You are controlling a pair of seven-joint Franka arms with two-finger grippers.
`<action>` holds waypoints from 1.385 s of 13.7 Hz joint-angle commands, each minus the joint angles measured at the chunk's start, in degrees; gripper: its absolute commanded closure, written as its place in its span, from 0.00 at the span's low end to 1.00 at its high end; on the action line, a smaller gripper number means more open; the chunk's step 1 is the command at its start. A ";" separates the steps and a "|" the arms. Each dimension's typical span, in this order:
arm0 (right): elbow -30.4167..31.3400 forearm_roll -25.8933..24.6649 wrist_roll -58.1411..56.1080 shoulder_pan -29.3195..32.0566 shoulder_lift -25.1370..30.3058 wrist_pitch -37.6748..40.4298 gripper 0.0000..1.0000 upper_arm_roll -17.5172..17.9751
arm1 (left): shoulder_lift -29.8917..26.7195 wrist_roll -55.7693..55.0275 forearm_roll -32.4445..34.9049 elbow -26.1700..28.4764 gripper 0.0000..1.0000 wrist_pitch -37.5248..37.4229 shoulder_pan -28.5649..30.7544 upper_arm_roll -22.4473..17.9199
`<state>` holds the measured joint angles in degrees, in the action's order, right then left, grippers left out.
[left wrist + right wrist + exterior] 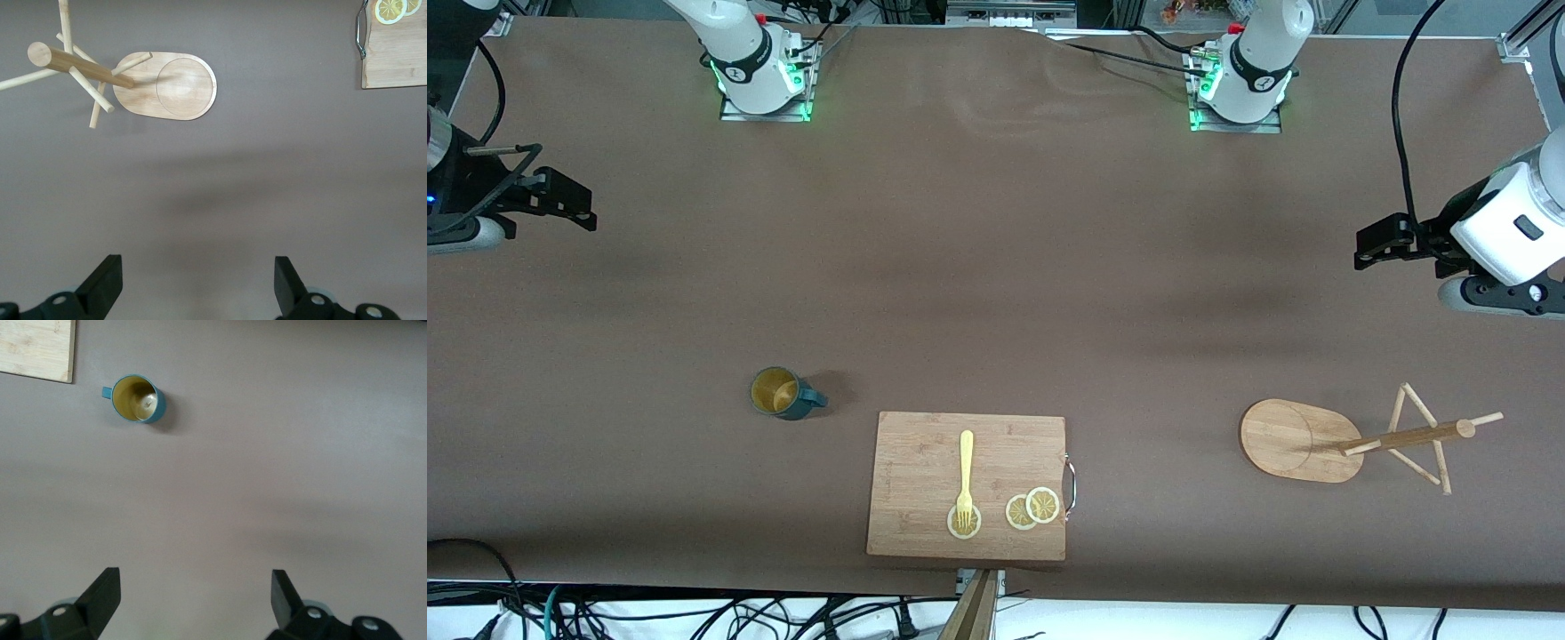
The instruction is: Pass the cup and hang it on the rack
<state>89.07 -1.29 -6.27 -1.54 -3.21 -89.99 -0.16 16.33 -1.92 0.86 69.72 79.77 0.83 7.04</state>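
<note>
The dark teal cup (783,393) stands upright on the brown table, yellow-ochre inside, with its handle toward the left arm's end; it also shows in the right wrist view (137,399). The bamboo rack (1298,440) stands on its oval base toward the left arm's end, with its post and thin pegs bare; it also shows in the left wrist view (173,87). My right gripper (569,200) is open and empty over bare table at the right arm's end (193,580). My left gripper (1374,244) is open and empty over bare table at the left arm's end (197,267).
A rectangular bamboo cutting board (967,484) lies between cup and rack, near the table's front edge. It carries a yellow fork (965,476) and lemon slices (1032,508). Cables run along the table's edges.
</note>
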 commanded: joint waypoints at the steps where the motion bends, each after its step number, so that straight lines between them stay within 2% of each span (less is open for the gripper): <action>1: 1.08 -0.20 0.73 0.05 1.00 -3.14 0.00 0.33 | 0.90 -0.01 0.45 -1.86 0.00 -0.31 -0.21 -0.10; 4: -0.99 -0.12 -0.32 0.31 -0.21 -3.17 0.00 0.07 | 0.90 -0.01 0.45 -1.86 0.00 -0.31 -0.21 -0.10; 17: -0.82 -0.12 0.29 0.92 -0.48 -3.17 0.00 0.07 | 0.90 -0.01 0.45 -1.86 0.00 -0.31 -0.13 -0.19; 19: -0.82 -0.12 -0.14 0.84 -2.05 -3.17 0.00 0.07 | 0.98 -0.01 0.45 -1.86 0.00 -0.31 -0.21 -0.19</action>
<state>89.14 -1.29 -6.20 -1.11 -3.38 -93.34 -0.32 16.34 -1.92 0.86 69.71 79.77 0.84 6.96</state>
